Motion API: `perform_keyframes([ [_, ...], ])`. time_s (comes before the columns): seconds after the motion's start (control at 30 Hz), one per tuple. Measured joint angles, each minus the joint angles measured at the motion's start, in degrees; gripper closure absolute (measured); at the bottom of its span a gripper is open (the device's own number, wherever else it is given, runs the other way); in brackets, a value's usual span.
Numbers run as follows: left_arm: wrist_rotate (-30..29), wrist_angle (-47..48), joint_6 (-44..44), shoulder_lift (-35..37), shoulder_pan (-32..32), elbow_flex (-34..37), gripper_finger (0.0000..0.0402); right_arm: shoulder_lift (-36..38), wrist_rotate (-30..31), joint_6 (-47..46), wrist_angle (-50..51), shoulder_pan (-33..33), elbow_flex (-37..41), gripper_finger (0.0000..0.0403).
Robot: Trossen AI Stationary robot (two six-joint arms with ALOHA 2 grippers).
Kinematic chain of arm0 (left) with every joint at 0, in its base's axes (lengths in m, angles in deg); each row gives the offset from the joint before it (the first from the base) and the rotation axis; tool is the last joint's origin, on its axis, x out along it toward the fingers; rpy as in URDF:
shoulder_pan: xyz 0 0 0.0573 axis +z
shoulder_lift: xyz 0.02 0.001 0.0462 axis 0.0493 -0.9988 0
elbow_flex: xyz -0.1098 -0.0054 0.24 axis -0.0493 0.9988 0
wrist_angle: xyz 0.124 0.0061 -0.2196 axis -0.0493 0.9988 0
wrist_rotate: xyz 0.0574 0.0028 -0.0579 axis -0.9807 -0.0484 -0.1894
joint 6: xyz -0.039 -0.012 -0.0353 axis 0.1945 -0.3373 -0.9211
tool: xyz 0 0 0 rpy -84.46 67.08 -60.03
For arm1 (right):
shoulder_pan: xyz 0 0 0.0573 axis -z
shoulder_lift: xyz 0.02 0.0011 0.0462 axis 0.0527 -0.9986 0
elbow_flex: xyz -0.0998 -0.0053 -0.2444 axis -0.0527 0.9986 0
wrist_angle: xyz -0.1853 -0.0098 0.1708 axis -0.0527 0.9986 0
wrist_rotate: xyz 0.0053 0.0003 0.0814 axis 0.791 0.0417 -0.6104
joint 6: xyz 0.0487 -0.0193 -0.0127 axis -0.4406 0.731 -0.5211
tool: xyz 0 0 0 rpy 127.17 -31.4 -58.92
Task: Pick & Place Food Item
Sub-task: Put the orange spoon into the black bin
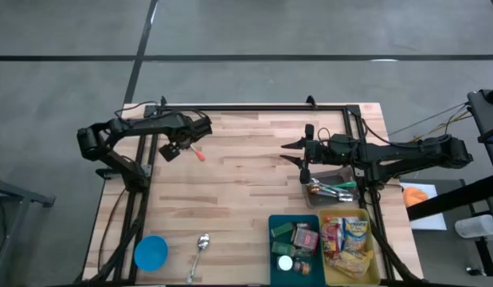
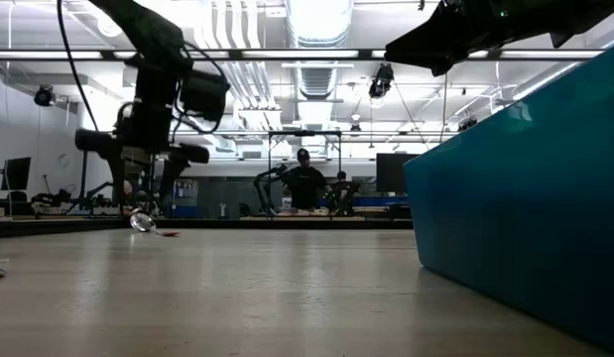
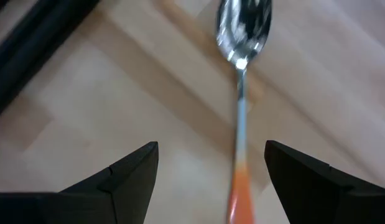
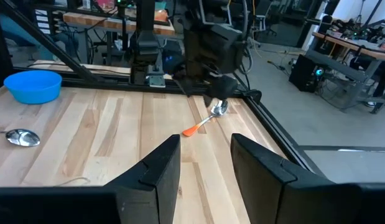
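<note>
The left claw hangs open over the orange-handled spoon, which lies flat on the wooden surface near its far left corner, the handle apparently just between the fingers and ungripped. The right claw hovers above the surface's right side, fingers slightly apart and empty, near a grey tray of cutlery.

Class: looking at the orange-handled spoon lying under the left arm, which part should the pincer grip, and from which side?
Probably the slim handle of the orange-handled spoon, from above: it lies flat on the table, and the open left pincer straddles it already.
</note>
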Motion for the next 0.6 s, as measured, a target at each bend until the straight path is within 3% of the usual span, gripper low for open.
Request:
perform_keyframes([
  [0.33, -1.47, -17.04, 8.21, -2.02, 5.37, 7.81, 0.0103, 0.00, 0.00, -0.01, 0.00, 0.00, 0.00, 0.0264],
  [0.6, -0.08, -23.09, 11.94, -1.90, 9.32, 12.13, 0.0103, 0.00, 0.00, -0.01, 0.00, 0.00, 0.00, 0.0264],
])
